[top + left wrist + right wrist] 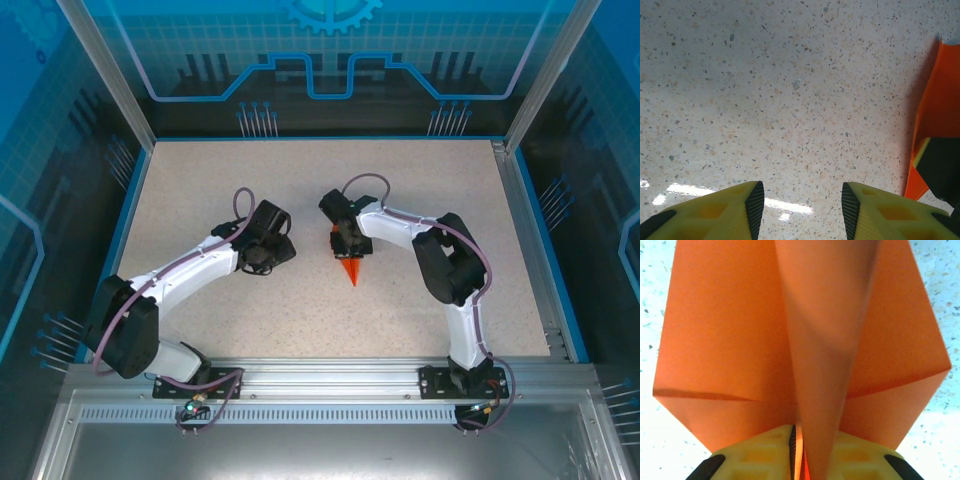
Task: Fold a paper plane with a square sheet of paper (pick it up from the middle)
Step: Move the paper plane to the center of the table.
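Yellow fingers [765, 452] of the right gripper [799, 435] sat closest to the right wrist lens. They were drawn in to a narrow slit, with the centre fold of the paper plane [730, 330] caught between them. That fold covered the pad faces, so how hard they pressed could not be made out.

From above, the speckled table [250, 180] spread widest. The right arm [450, 265] rose from its base at 5 o'clock, bent sharply at 3 o'clock and reached back toward the middle. The left arm [180, 270] ran from 7 o'clock in a long low curve toward 2 o'clock.

The orange plane [352, 270] lay near the table's centre, its nose pointing to 6 o'clock and its tail hidden under the right gripper [348, 245]. In the left wrist view only one wing [940, 110] showed, cut off at the 3 o'clock edge.

The left gripper [272, 250] hung at 9 o'clock from the plane, near but apart. Its jaws stood partly spread over bare table, with nothing between them [802, 200].
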Available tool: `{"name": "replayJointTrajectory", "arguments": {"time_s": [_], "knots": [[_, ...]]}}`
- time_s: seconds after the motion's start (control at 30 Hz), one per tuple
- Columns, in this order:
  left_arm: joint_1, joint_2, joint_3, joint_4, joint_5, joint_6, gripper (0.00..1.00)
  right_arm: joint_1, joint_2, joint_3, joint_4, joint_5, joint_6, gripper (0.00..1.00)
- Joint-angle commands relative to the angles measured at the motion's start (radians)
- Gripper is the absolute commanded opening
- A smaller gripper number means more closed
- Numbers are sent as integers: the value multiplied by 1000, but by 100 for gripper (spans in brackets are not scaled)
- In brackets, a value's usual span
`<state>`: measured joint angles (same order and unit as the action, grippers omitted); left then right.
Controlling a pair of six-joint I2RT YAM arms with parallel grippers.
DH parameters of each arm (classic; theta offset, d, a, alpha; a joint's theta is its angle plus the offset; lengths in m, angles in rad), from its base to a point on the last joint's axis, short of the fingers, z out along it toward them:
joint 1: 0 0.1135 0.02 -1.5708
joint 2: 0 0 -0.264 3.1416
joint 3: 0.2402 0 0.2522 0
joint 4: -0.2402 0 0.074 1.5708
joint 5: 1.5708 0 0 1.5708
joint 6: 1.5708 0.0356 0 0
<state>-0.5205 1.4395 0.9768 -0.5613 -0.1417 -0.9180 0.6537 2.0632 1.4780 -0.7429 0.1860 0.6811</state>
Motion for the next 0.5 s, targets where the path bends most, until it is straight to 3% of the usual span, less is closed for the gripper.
{"name": "replayJointTrajectory", "arguments": {"time_s": [0.0, 0.47], "knots": [[7, 5, -10, 8, 8, 1, 48, -11, 21, -19, -1, 4, 23, 19], [11, 0, -16, 9, 4, 11, 50, -12, 84, -43, 24, -56, 115, 32]]}}
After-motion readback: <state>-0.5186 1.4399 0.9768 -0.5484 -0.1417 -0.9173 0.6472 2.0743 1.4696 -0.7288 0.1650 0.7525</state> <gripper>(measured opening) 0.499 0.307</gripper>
